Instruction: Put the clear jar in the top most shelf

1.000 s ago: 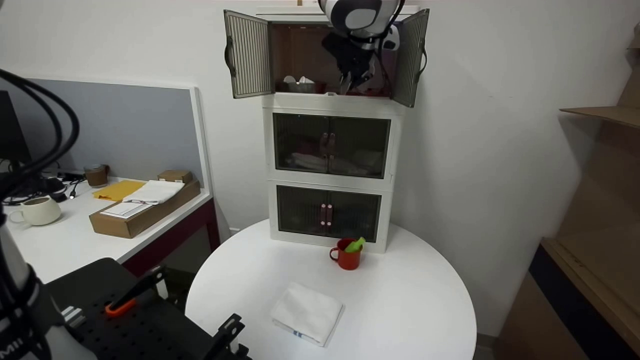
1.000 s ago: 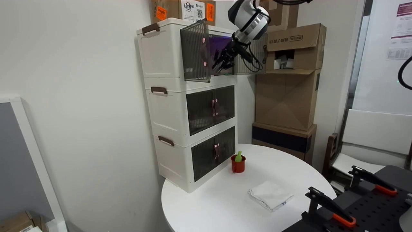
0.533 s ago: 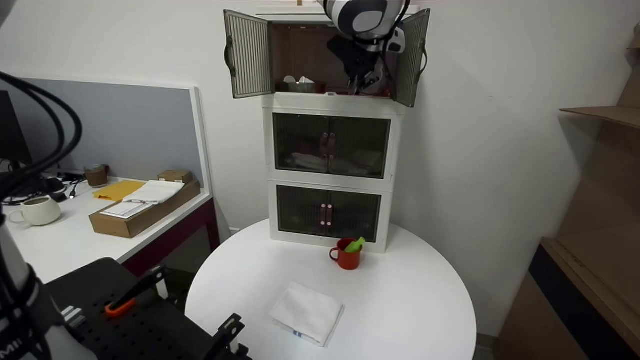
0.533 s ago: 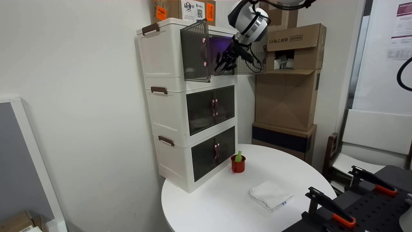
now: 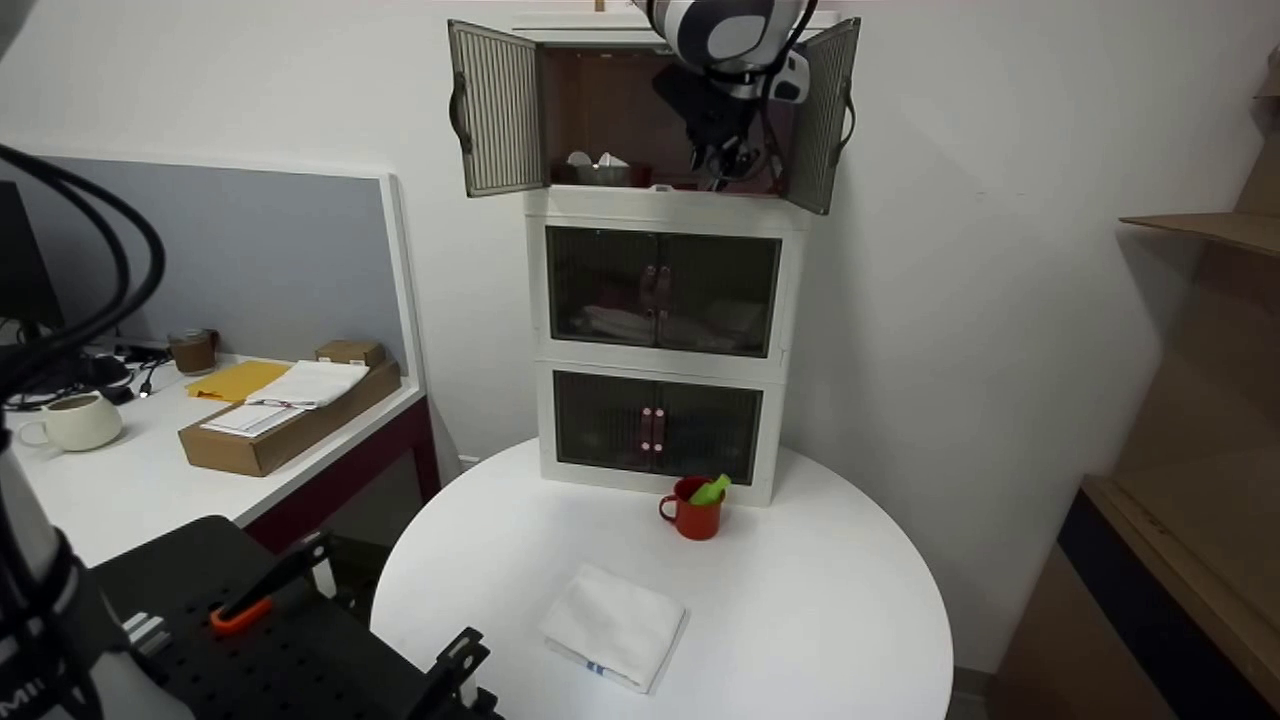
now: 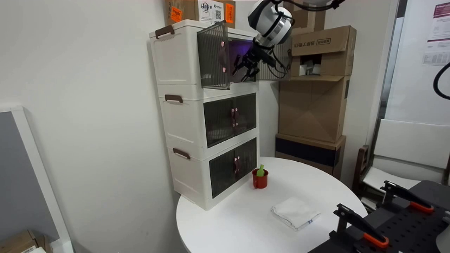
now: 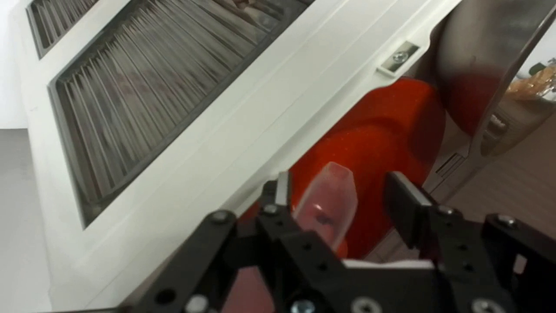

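The top most shelf (image 5: 600, 110) is the brown-inside top compartment of the white cabinet, and both its doors stand open. My gripper (image 5: 715, 165) is inside its opening, pointing down, as both exterior views show (image 6: 239, 76). In the wrist view my gripper (image 7: 343, 187) is open, with a wide gap between the fingers. The clear jar (image 7: 328, 202) lies tilted between them, nearer the left finger, in front of a red rounded dish (image 7: 369, 130). Its lower end is hidden by the gripper. I cannot tell whether it touches the left finger.
A metal bowl (image 5: 605, 175) with white items sits at the shelf's left. The open doors (image 5: 500, 110) flank the arm on both sides. The shelf's white front lip (image 7: 260, 130) runs close to the left finger. A red mug (image 5: 697, 512) and white cloth (image 5: 615, 625) are on the table.
My gripper first moved right in the shelf opening with the jar between its fingers. Since half a second ago the fingers have spread apart and let go of the jar.
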`<state>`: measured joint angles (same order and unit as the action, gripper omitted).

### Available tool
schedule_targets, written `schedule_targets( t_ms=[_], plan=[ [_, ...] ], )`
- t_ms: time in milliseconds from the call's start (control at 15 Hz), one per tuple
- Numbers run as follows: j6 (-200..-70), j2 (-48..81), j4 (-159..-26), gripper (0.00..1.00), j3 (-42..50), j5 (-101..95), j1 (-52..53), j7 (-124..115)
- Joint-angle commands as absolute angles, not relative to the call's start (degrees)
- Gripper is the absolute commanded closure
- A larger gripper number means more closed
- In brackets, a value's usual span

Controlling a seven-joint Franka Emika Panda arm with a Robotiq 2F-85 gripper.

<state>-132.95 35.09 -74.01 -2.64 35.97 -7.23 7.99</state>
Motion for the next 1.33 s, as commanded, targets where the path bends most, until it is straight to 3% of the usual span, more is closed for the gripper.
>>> schedule_targets(
  t_ms=[0, 67, 200, 800, 1267],
  plan=[
    [-131.9, 36.1, -72.2, 0.12, -3.4, 33.4, -7.7, 5.9],
    [-132.1, 35.9, -72.4, 0.04, -3.5, 33.2, -7.8, 6.1],
    [-132.6, 35.4, -73.3, 0.00, -3.8, 33.2, -7.8, 6.6],
    [-120.9, 26.8, -85.6, 0.00, -1.0, 19.0, -7.2, 8.8],
    [-128.2, 14.6, -106.8, 0.00, 0.2, 13.5, -9.4, 22.0]
  ],
)
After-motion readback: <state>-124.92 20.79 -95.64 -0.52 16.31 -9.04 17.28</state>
